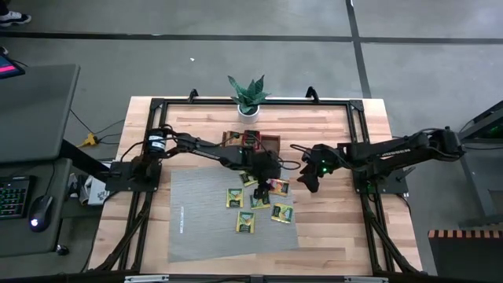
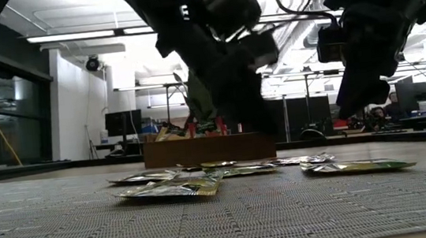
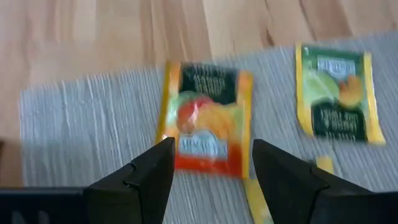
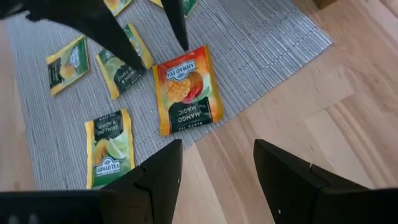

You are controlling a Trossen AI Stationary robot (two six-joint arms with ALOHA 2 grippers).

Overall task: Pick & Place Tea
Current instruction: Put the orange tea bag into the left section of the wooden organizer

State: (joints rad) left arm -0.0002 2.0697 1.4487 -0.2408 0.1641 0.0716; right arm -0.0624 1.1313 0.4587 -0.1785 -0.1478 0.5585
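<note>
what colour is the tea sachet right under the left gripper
Orange-red and yellow with a dark label, the mango sachet; clearest in the right wrist view.

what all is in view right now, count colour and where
tea sachets: about six loose; yellow-green ones plus one red-orange mango one; on the mat, the mango one at its edge nearest the right arm
mat: one, grey ribbed, middle of the table
wooden tray: one, brown, beyond the mat toward the plant, partly hidden by the left arm
plant: one, green in a white pot, far table edge
table: one, light wood
left gripper: dark fingers open, over the mango sachet
right gripper: dark fingers open, over bare wood beside the mat
</note>
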